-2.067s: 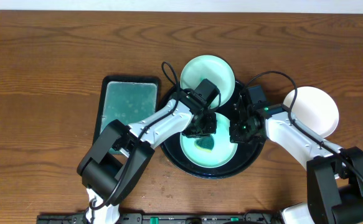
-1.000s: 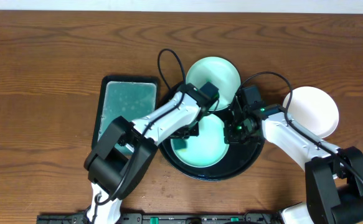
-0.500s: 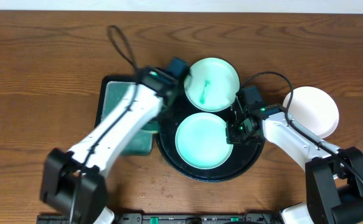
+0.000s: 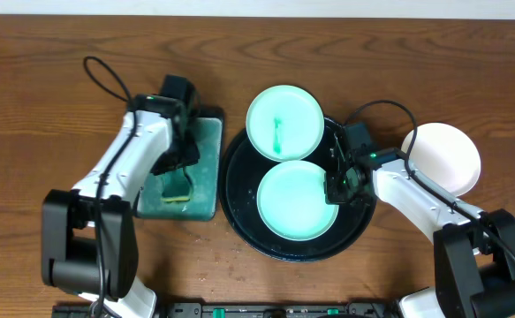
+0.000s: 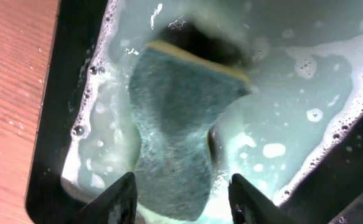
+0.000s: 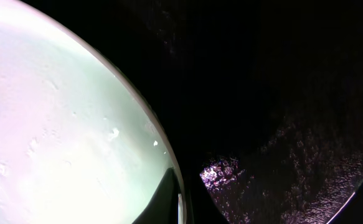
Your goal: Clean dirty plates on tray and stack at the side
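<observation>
A clean mint plate [image 4: 294, 200] lies on the round black tray [image 4: 239, 212]. My right gripper [image 4: 335, 182] is shut on that plate's right rim [image 6: 169, 155], one finger inside the rim and one outside. Another mint plate [image 4: 284, 122], with a teal smear, overlaps the tray's back rim. A white plate [image 4: 443, 159] rests on the table to the right. My left gripper [image 4: 183, 164] is open over the rectangular dish, its fingers [image 5: 122, 199] either side of a green sponge [image 5: 175, 124] lying in the soapy liquid.
The rectangular black dish [image 4: 206, 212] of teal soapy liquid sits just left of the tray, its wall [image 5: 50, 124] close beside my left fingers. Cables loop from both arms over the wooden table [image 4: 45, 53]. The tray floor [image 6: 281, 93] is wet and dark.
My left arm has swung left from the tray plate to the dish, and the sponge now lies in the liquid. The front plate is clean. The right gripper has kept its hold.
</observation>
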Robot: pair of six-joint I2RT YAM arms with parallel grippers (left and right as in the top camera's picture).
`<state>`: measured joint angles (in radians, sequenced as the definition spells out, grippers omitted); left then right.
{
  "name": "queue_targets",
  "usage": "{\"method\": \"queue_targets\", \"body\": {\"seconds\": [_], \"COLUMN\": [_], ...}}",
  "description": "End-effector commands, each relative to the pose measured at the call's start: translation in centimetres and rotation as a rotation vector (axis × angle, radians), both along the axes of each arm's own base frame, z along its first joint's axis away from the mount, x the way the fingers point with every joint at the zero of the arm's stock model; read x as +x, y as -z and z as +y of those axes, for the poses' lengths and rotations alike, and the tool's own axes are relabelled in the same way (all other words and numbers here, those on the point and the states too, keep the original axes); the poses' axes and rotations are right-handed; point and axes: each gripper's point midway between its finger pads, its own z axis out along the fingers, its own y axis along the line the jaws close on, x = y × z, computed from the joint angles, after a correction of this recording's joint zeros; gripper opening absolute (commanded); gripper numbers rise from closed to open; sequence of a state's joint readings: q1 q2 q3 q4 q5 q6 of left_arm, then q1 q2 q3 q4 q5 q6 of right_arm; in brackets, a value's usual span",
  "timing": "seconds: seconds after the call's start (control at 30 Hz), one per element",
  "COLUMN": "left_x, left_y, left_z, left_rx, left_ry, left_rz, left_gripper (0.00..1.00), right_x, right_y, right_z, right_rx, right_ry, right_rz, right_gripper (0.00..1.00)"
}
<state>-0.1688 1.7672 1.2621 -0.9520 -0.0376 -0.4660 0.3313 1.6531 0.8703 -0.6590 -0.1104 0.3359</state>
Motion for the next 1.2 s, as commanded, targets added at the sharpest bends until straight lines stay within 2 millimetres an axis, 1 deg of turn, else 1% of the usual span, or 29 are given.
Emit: {"method": "queue_targets", "body": {"seconds": [0.0,0.07,0.13,0.23,0.33,0.37,0.43,0.5,0.53,0.6,0.7,0.77,0.83,0.9,0.97,1.0,1.07,1.1,1.17], "left_x": [-0.3,-0.5,-0.6,-1.0,-1.7,-1.9,-2.5,-3.1,-3.4,-3.8,-4.4,-4.5,-4.6,-4.6,-4.5,-4.5,-4.5,-4.5,-4.5], "left_y": [-1.9,-3.2,-4.9,-7.8,-11.2,-12.1,-13.9,-15.5,-16.1,-17.1,-18.2,-18.6,-18.7,-18.7,-18.6,-18.5,-18.5,-18.5,-18.5], "left_z": [-0.3,0.1,0.3,0.3,0.4,0.5,0.5,0.6,0.6,0.7,0.7,0.8,0.8,0.8,0.8,0.8,0.8,0.8,0.8], "left_rx": [-0.086,-0.089,-0.093,-0.102,-0.113,-0.116,-0.123,-0.129,-0.131,-0.135,-0.139,-0.141,-0.141,-0.141,-0.14,-0.141,-0.14,-0.14,-0.14], "left_ry": [-0.001,0.007,0.013,0.026,0.031,0.032,0.034,0.036,0.037,0.038,0.04,0.04,0.04,0.04,0.04,0.04,0.04,0.04,0.04], "left_rz": [-0.024,-0.057,-0.103,-0.194,-0.301,-0.334,-0.396,-0.452,-0.474,-0.511,-0.552,-0.567,-0.571,-0.57,-0.567,-0.566,-0.564,-0.564,-0.564], "left_gripper": [0.5,0.5,0.53,0.6,0.7,0.72,0.79,0.8,0.8,0.8,0.8,0.8,0.8,0.8,0.8,0.8,0.8,0.8,0.81], "right_x": [0.5,1.0,1.7,3.1,4.7,5.1,6.5,7.9,8.5,9.8,11.1,11.5,11.9,12.6,13.3,13.3,13.0,12.7,12.4], "right_y": [-0.3,-1.7,-3.6,-7.1,-11.3,-12.2,-14.5,-16.4,-17.2,-18.6,-19.3,-18.9,-17.7,-16.3,-15.4,-15.3,-15.8,-16.6,-18.2], "right_z": [-1.6,-1.4,-1.1,-0.7,0.1,0.5,1.5,3.3,4.3,7.1,11.9,15.5,18.4,19.9,20.9,21.6,22.7,23.2,23.5], "right_rx": [-0.068,-0.061,-0.052,-0.034,-0.012,-0.006,0.005,0.028,0.042,0.084,0.152,0.193,0.185,0.119,0.048,0.019,-0.015,-0.035,-0.078], "right_ry": [0.03,0.012,-0.009,-0.036,-0.065,-0.07,-0.085,-0.116,-0.132,-0.174,-0.243,-0.285,-0.316,-0.31,-0.314,-0.35,-0.4,-0.417,-0.434], "right_rz": [-0.014,-0.035,-0.072,-0.148,-0.24,-0.263,-0.336,-0.414,-0.454,-0.537,-0.638,-0.683,-0.728,-0.779,-0.838,-0.872,-0.921,-0.957,-1.019], "right_gripper": [0.01,0.01,0.01,0.01,0.01,0.01,0.01,0.01,0.01,0.01,0.01,0.01,0.01,0.01,0.01,0.01,0.01,0.01,0.01]}}
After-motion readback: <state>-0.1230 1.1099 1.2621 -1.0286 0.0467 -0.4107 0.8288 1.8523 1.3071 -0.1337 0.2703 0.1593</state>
